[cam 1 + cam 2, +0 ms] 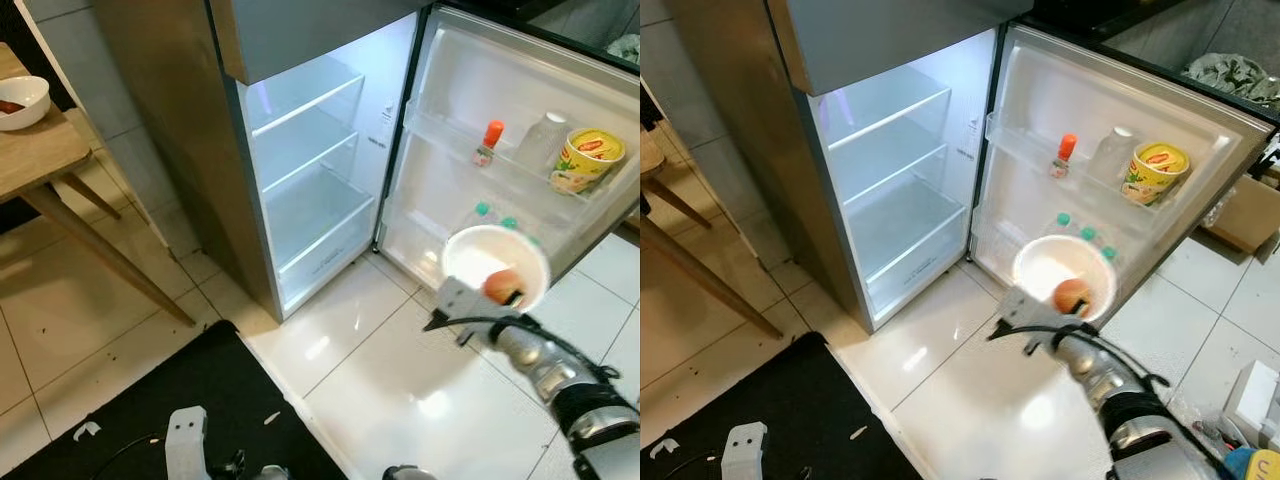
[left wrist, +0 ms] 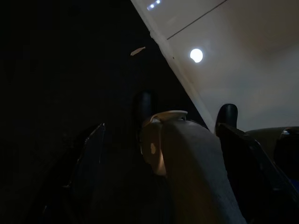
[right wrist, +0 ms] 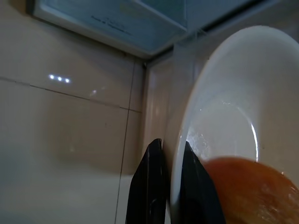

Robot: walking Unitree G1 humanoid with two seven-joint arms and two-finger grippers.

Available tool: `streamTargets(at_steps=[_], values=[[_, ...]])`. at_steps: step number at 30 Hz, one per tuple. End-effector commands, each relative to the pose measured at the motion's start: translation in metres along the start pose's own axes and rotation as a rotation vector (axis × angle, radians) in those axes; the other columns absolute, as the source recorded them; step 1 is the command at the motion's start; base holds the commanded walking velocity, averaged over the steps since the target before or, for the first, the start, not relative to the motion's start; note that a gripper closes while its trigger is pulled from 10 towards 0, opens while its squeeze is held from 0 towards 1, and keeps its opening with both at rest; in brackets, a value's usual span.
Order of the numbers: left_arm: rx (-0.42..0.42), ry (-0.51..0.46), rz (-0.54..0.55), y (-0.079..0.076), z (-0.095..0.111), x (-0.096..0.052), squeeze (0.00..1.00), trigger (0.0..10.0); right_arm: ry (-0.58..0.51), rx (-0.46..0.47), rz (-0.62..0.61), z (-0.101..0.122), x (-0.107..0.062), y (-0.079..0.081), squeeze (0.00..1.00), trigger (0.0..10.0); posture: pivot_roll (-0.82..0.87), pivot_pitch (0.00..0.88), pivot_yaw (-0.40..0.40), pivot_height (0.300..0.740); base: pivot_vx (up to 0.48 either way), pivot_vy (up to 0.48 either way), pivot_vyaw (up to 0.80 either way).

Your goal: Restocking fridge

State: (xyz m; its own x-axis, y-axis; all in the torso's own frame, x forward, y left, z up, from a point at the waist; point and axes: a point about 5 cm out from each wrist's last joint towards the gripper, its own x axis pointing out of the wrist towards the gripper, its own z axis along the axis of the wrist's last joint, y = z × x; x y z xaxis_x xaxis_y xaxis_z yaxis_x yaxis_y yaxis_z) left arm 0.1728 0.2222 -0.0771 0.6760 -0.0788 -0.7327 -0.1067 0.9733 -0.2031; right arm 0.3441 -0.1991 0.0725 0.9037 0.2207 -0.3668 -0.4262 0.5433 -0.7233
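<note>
Fridge (image 1: 330, 170) stands open at about 11 o'clock from the right gripper (image 1: 470, 305), with its three inner shelves bare and lit. The left gripper (image 2: 187, 121) hangs low over a black mat (image 1: 200, 400) at 7 o'clock in the head view; its wrist view is dark but shows the fingers spread. Going right, the fridge door (image 1: 500, 150) is swung wide, and its rack carries a red-capped bottle (image 1: 489, 142), a clear container (image 1: 545, 140) and a yellow tub (image 1: 587, 160); lower down some green caps show. The right gripper pinches the rim of a white bowl (image 1: 495, 265), one finger (image 3: 149, 186) outside the wall and one inside. The bowl is tilted, its mouth toward the camera, and an orange-red fruit (image 1: 503, 287) lies against the lower side. The bowl is nearer to the door than to the shelves, so the right arm probably must swing toward 10 o'clock and level the bowl, otherwise the fruit could roll out.
</note>
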Motion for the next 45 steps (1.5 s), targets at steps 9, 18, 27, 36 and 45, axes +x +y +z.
streamTargets(at_steps=[9,18,27,36,45], values=[[-0.008,0.041,-0.014,-0.006,-0.009,0.000,0.00,10.0,-0.113,0.109,0.175,0.032,0.008,0.055,0.00,10.0,-0.11,0.124,0.003,0.740,0.000,0.000,0.51],[0.009,0.063,0.001,-0.004,-0.012,-0.001,0.00,10.0,-0.094,0.133,0.207,0.032,0.007,0.075,0.00,10.0,-0.10,0.115,0.006,0.740,0.000,0.000,0.74],[0.010,0.076,0.018,-0.004,-0.013,0.000,0.00,10.0,0.082,0.168,0.267,-0.005,-0.010,0.115,0.00,10.0,-0.08,0.078,-0.010,0.740,0.000,0.000,0.74],[0.006,0.088,0.022,-0.006,-0.017,-0.001,0.00,10.0,0.372,0.297,0.235,-0.071,-0.056,0.149,0.00,10.0,-0.07,0.061,-0.013,0.740,0.000,0.000,0.74],[0.009,0.091,0.026,-0.006,-0.018,-0.001,0.00,10.0,0.450,0.273,0.114,-0.091,-0.072,0.147,0.00,10.0,-0.07,0.067,-0.010,0.740,0.000,0.000,0.73]])
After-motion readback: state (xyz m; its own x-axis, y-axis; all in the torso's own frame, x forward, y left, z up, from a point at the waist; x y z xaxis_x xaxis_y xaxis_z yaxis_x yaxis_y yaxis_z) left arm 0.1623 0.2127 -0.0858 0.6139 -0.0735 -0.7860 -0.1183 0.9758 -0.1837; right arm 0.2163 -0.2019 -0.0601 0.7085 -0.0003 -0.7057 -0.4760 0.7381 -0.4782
